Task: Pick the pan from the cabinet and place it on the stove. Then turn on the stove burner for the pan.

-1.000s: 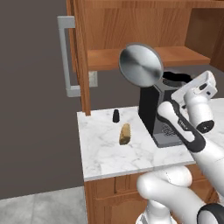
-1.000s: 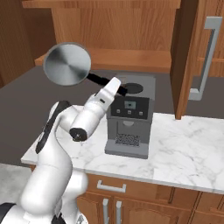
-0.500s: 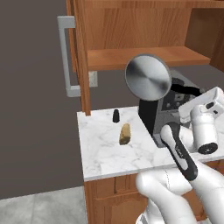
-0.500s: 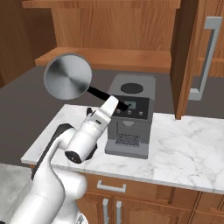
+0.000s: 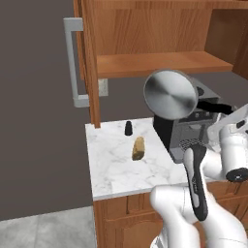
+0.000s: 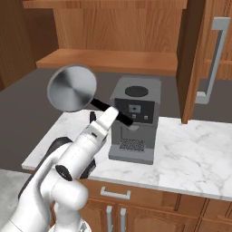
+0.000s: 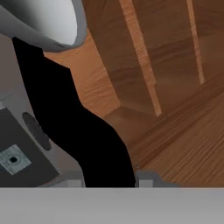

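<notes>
The pan [image 5: 170, 94] is a shiny silver disc with a curved black handle. It is tilted on edge in the air, in front of the coffee machine and below the open cabinet's shelf [image 5: 160, 63]. My gripper [image 5: 231, 112] is shut on the end of the handle. From the right the pan [image 6: 72, 88] hangs left of the machine, its handle running into my gripper [image 6: 117, 116]. In the hand view the black handle [image 7: 78, 127] passes between my gripper's [image 7: 109, 180] tips up to the pan's bowl [image 7: 43, 22]. The stove is out of view.
A grey coffee machine [image 6: 133, 118] stands on the white marble counter [image 6: 195, 154]. A brown bread roll [image 5: 138, 147] and a small black shaker [image 5: 128, 128] lie on the counter's left part. The cabinet's doors [image 5: 85, 58] [image 6: 195, 59] stand open on both sides.
The pan has come down and away from the cabinet shelf, held by its handle. The arm has folded lower in front of the counter.
</notes>
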